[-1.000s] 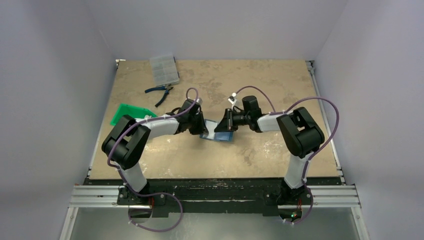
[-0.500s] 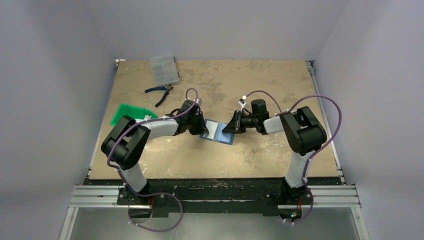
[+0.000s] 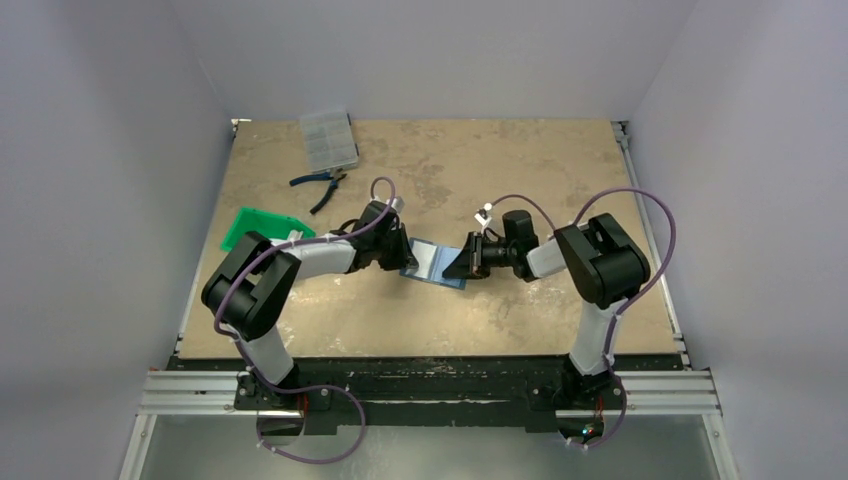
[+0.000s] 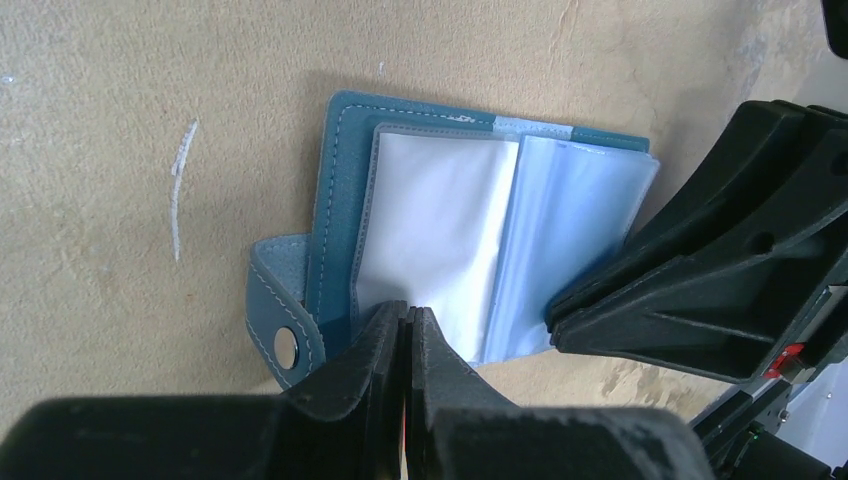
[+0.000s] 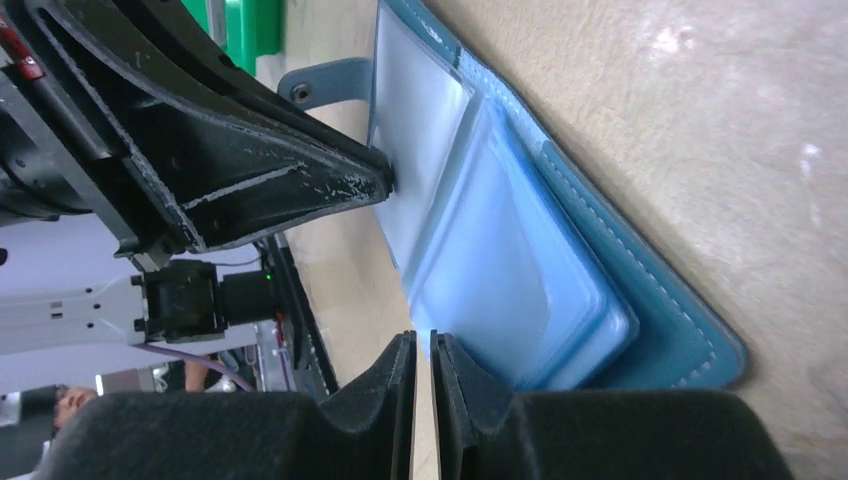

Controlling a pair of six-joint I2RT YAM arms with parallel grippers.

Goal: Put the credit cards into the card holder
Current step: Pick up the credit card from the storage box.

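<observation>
The holder lay open in the middle of the bench, between the arms. A white card sat in its left pocket and no loose card showed, so the task looked nearly done. The left gripper was pressed together at the holder's edge. The right gripper stood a slit apart, empty. Since a second earlier it had moved a little right and down, still over the holder; the left had not moved.

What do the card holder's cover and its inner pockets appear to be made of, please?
The card holder has a cover that looks like matte teal leather or faux leather, judging by the pale stitching along its edges. The inner pockets seem to be clear, glossy plastic film, given their sheen and wrinkles.
</observation>
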